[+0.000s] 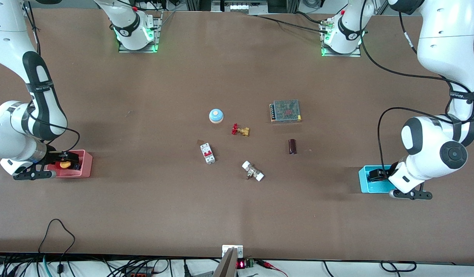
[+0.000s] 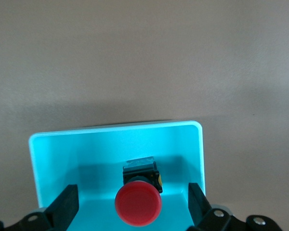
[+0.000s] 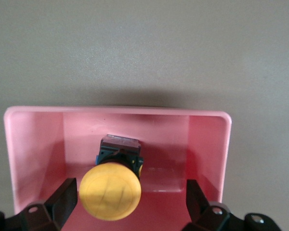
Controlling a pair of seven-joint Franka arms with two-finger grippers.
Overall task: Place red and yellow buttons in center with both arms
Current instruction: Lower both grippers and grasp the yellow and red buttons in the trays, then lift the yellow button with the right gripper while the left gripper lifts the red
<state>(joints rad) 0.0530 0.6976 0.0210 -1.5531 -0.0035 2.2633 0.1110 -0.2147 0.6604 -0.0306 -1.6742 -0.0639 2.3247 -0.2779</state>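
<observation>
Clutter in mid-table, nearest the front camera first: white-ended fitting, breaker, dark cylinder, brass valve, blue dome, power supply. None of these are task items.

Yellow button sits in the pink bin at the right arm's end of the table. Right gripper is down over that bin, fingers spread wide either side of the cap, not touching it. Nothing grasped.

Red button sits in the cyan bin at the left arm's end. Left gripper is down over it likewise, fingers spread apart with the cap between them, released.

Step looks like pre-grasp on both sides; neither button lifted yet, center not reached. Next move probably calls for each gripper to drop a little, close on the black body or cap without tipping it against the bin wall, lift clear of the rim, then carry inward to a bare patch among the clutter.
</observation>
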